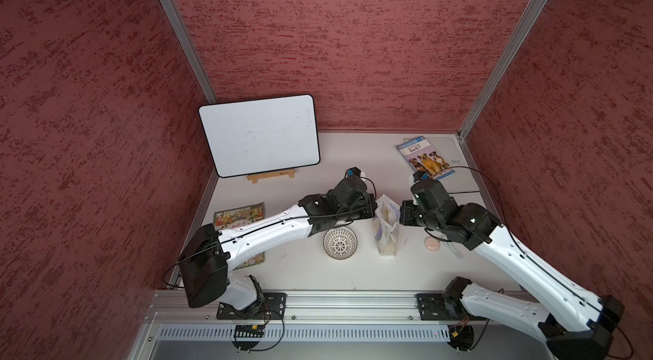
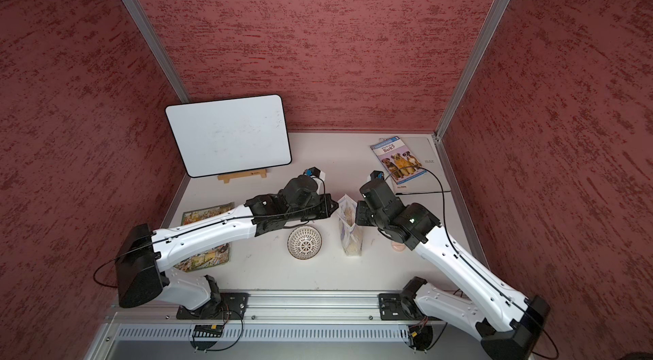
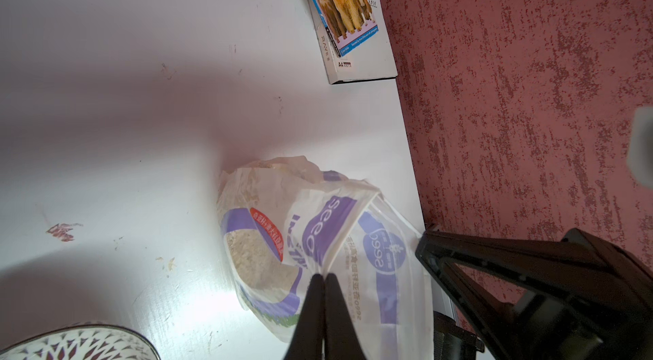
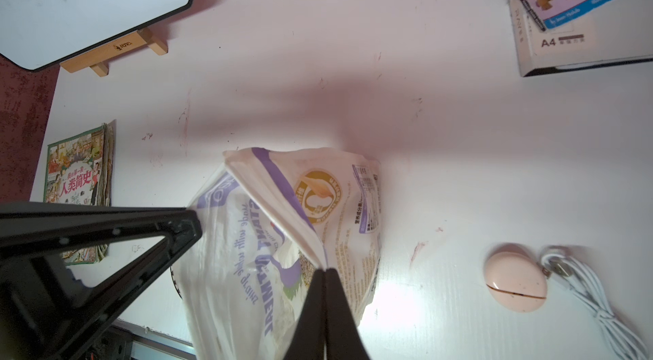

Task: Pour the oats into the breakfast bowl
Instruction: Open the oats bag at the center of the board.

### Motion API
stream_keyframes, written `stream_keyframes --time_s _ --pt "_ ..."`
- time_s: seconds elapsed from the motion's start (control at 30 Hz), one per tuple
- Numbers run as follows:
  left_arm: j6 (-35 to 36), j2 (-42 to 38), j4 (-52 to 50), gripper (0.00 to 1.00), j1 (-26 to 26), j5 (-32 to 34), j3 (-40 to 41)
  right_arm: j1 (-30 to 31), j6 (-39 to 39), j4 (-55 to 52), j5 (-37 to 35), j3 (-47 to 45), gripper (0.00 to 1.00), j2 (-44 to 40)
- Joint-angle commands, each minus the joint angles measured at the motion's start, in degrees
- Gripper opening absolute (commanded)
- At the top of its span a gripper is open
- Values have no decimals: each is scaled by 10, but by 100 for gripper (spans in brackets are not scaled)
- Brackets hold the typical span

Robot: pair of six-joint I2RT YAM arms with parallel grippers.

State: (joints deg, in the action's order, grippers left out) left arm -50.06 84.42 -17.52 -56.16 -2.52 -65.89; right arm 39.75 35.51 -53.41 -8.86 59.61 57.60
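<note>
2 lips of the crinkly purple-printed pouch were pinched, 1 by the closed left gripper, 1 by the closed right gripper; flaky beige oats lay inside. Beside the left gripper sat the round latticed breakfast bowl; near the right gripper, a smooth pink disc, a white cable and a box marked "A4".

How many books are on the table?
2. A dog book lies on a paper pack at the far right; a picture book lies at the left, partly under the left arm. None seems hidden.
</note>
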Motion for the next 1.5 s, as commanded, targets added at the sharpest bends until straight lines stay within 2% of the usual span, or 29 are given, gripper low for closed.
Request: stream_keyframes --time_s 0.0,0.13,0.2,0.5,0.6,0.73,0.9,1.07,1.23,1.47 --pt "18 16 -34 0 -11 24 -46 6 -16 -33 -19 36 10 12" --pt "31 35 -65 0 -28 42 -88 11 -26 -52 -26 54 28 20" --pt "30 41 -62 0 -30 39 -93 14 -26 -54 -26 55 34 25" --pt "27 43 -64 0 -37 43 -100 39 -19 -31 -10 49 35 51" --pt "28 39 -67 0 -36 48 -101 46 -18 -29 -14 53 32 67" --pt "30 35 -84 0 -35 61 -107 47 -8 -40 -41 58 16 82" --pt "33 23 -109 0 -27 73 -108 47 0 -64 -92 74 4 77" --pt "43 -4 -150 0 -14 102 -101 47 -1 -90 -136 93 0 80" --pt "51 -17 -160 0 -6 105 -96 47 0 -73 -124 91 0 82" --pt "65 27 -161 22 -10 58 -122 47 -13 13 -45 83 0 96"
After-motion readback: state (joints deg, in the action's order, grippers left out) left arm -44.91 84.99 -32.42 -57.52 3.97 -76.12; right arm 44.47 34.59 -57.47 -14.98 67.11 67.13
